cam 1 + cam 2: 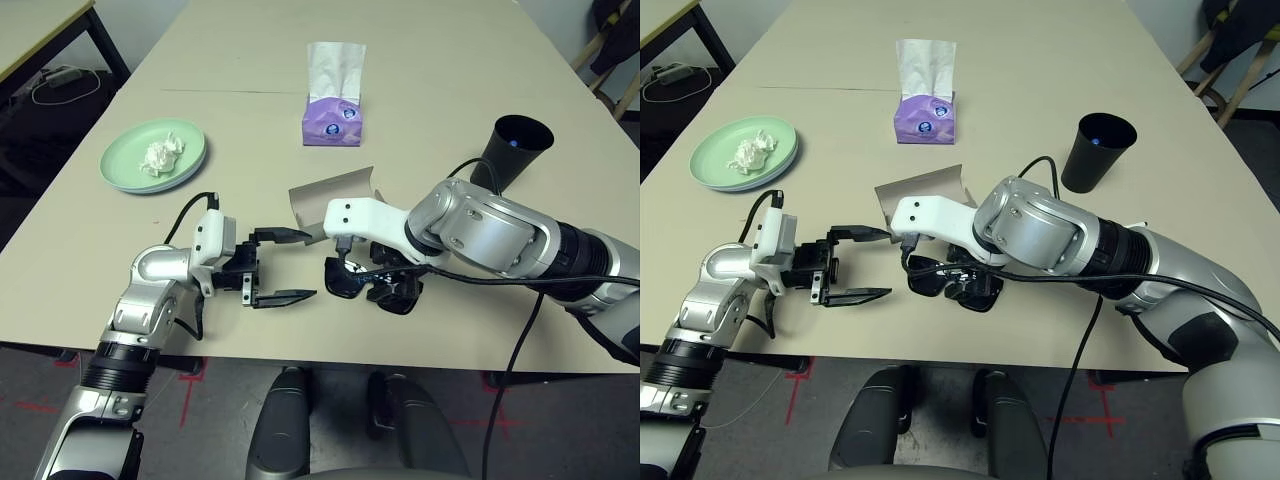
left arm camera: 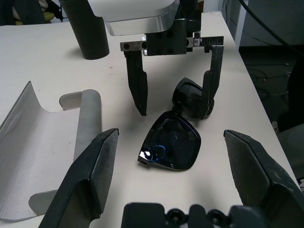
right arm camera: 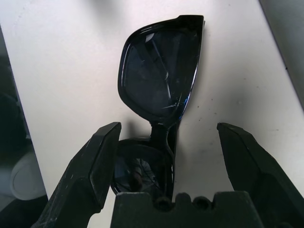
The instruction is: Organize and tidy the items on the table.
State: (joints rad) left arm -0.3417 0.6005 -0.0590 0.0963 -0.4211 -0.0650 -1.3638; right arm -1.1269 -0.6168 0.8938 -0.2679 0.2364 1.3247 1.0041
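Black sunglasses [image 1: 352, 281] lie folded on the table [image 1: 440, 70] near its front edge. My right gripper [image 2: 173, 102] hangs open over them, one finger on each side of a lens, not closed on the frame [image 3: 161, 71]. My left gripper [image 1: 298, 266] stands open just left of the sunglasses, pointing at them. The grey glasses case [image 1: 335, 196] lies open right behind both grippers. A pale green plate [image 1: 125, 150] at the left holds the crumpled white tissue [image 1: 163, 155]. The black cup [image 1: 515, 150] stands at the right, with a small blue thing inside.
A purple tissue box [image 1: 335, 115] stands at the middle back. A smaller desk [image 1: 40, 30] and cables on the floor lie beyond the table's left edge. The table's front edge runs close under both grippers.
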